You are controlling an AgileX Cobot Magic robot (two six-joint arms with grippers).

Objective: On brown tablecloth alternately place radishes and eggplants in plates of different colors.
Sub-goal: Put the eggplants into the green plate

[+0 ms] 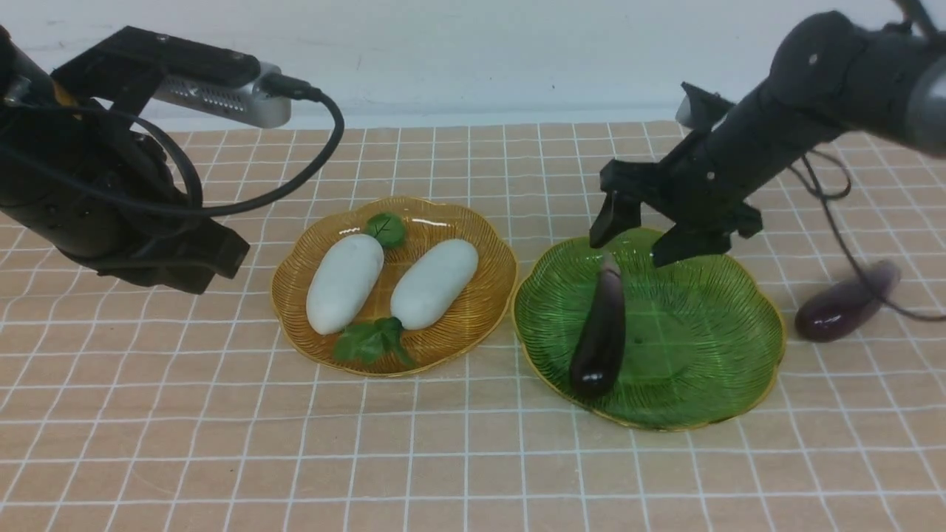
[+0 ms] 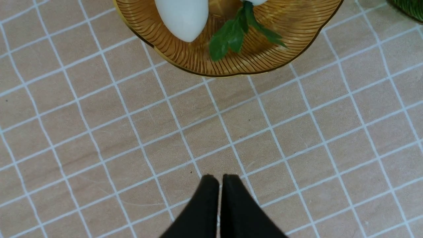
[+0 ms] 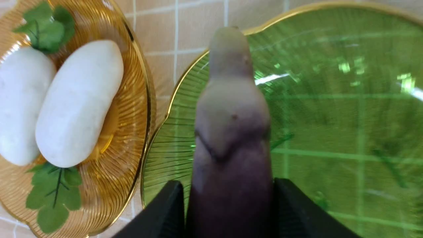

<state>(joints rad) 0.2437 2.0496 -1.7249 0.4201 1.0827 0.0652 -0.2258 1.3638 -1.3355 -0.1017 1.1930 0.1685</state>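
Observation:
On the brown tablecloth (image 1: 473,458) the amber plate (image 1: 488,295) holds both white radishes (image 1: 345,283) (image 1: 434,283), side by side. They also show in the right wrist view (image 3: 77,102). The green plate (image 1: 709,347) holds one purple eggplant (image 1: 600,329), lying with its dark end near the front rim. My right gripper (image 1: 635,247) is open just above that eggplant's stem end. In the right wrist view the eggplant (image 3: 231,132) lies between the spread fingers (image 3: 165,211). The second eggplant (image 1: 846,301) lies on the cloth right of the green plate. My left gripper (image 2: 219,180) is shut and empty over bare cloth.
My left arm (image 1: 111,199) hangs over the cloth left of the amber plate (image 2: 297,39). A black cable (image 1: 850,244) from the right arm runs across the loose eggplant. A pale wall stands behind the cloth's far edge.

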